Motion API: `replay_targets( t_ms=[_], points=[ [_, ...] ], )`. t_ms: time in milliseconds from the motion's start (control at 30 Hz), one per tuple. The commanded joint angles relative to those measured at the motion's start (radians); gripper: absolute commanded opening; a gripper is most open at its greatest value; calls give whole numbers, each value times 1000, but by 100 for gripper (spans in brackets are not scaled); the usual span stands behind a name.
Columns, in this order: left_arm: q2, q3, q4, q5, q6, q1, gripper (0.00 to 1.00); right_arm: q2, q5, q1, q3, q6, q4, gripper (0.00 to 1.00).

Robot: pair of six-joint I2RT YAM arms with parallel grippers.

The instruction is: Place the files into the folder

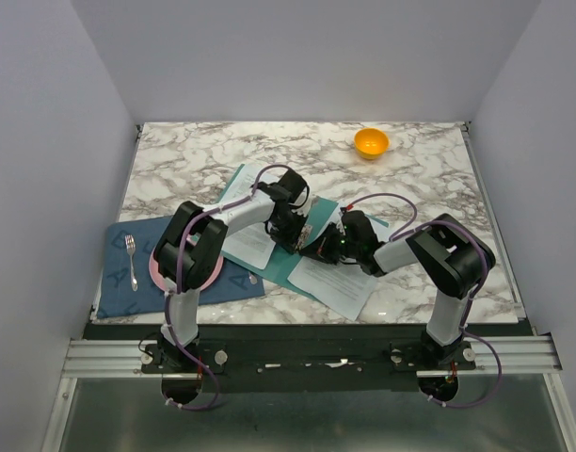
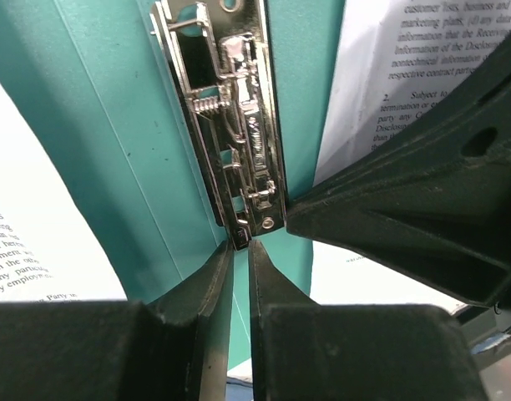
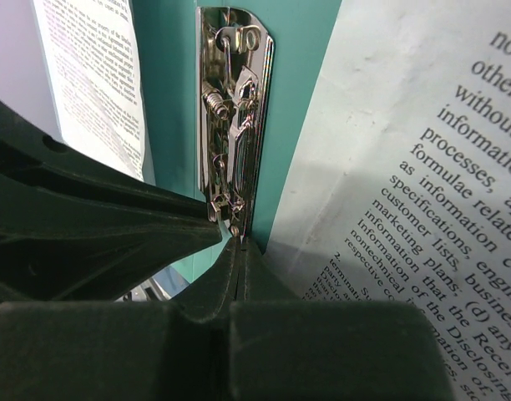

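The teal folder point(image 1: 297, 271) lies open mid-table, with printed files on its left half point(image 1: 250, 243) and its right half point(image 1: 344, 284). Both grippers meet over its spine. In the left wrist view my left gripper point(image 2: 241, 244) is nearly closed, its tips pinching the near end of the metal clip point(image 2: 239, 109) on the teal spine point(image 2: 113, 125). In the right wrist view my right gripper point(image 3: 240, 244) is shut, its tips touching the same end of the clip point(image 3: 235, 109). Sheets flank the clip point(image 3: 422, 150). In the top view the left gripper point(image 1: 296, 234) and right gripper point(image 1: 318, 247) almost touch.
A dark blue placemat point(image 1: 128, 282) at the near left holds a fork point(image 1: 131, 259) and a pink plate point(image 1: 154, 268) under my left arm. An orange bowl point(image 1: 371, 142) stands at the far right. White walls close in the table.
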Motion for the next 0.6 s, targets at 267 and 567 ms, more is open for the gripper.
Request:
replay_targets(
  t_ms=[267,567],
  points=[
    [8,-38,50,-12,12,-95,17,102,135,5,-49,-99,-339,0],
    [-62,31,-35,54,35,-67,16,114,126,5,-53,-93,-316,0]
  ],
)
